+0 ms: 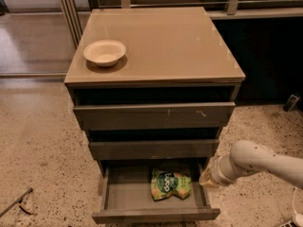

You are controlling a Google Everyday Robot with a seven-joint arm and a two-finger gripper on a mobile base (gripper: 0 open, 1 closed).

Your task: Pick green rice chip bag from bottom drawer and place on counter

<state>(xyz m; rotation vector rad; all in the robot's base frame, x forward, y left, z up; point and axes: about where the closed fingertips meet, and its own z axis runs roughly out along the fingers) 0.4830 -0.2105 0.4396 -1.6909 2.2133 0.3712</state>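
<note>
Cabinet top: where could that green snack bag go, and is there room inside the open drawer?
The cabinet top is bare everywhere right of and behind the bowl near its front-left corner. In the bottom drawer, the floor left of the bag is bare; the pincer crowds the right wall.
</note>
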